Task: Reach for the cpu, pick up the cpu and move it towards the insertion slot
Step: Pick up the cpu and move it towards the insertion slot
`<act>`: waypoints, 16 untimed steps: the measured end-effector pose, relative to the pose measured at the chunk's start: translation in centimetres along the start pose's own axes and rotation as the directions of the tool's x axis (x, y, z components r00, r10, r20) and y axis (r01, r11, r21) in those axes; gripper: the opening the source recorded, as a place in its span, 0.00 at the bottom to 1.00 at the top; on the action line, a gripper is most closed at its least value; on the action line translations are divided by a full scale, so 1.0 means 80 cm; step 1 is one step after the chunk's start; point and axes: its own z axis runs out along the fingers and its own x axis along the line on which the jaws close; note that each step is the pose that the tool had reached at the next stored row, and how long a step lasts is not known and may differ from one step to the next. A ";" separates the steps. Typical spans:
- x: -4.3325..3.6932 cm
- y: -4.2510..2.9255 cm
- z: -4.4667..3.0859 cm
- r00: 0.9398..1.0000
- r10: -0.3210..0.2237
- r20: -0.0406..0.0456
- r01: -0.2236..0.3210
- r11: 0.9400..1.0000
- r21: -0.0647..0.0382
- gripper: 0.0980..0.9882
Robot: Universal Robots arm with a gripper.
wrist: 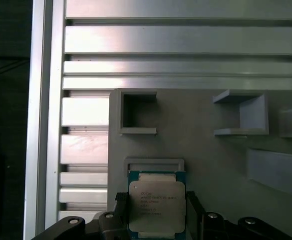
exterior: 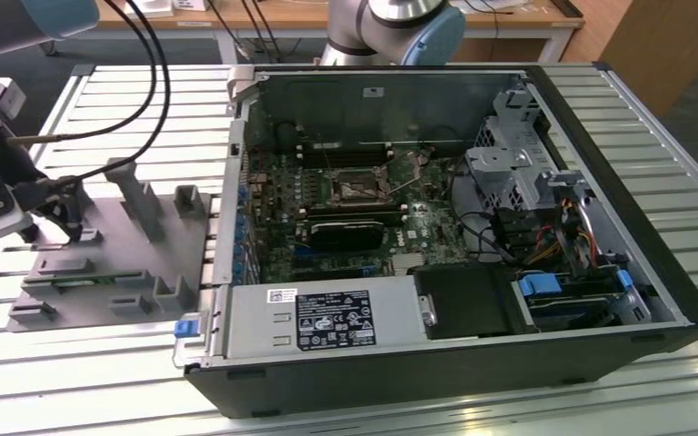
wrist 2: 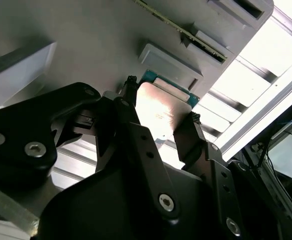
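Within the claw point(wrist 2: 162, 100), silvery square cpu point(wrist: 157, 207), teal rim

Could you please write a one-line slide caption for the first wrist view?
The black gripper straddles the small square silvery cpu on a grey plastic fixture plate over a ribbed aluminium table.

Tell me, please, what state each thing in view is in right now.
cpu, gripped at two opposite edges, at the grey fixture, shiny top up.
hand, shut on the cpu.
insertion slot, no chip in it, dark centre showing.
computer case, lying flat, side panel off, insides exposed.
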 end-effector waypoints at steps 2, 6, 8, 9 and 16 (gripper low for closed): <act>0.000 0.0002 -0.0020 1.000 0.000 0.000 0.000 1.000 0.000 0.50; 0.000 0.0004 -0.0065 1.000 0.000 0.000 0.000 1.000 0.000 0.50; 0.000 0.0006 -0.0086 1.000 0.000 0.000 0.000 1.000 0.000 0.50; 0.000 0.0007 -0.0095 1.000 0.000 0.000 0.000 1.000 0.000 0.50; 0.000 0.0012 -0.0173 1.000 0.000 0.000 0.000 1.000 0.000 0.50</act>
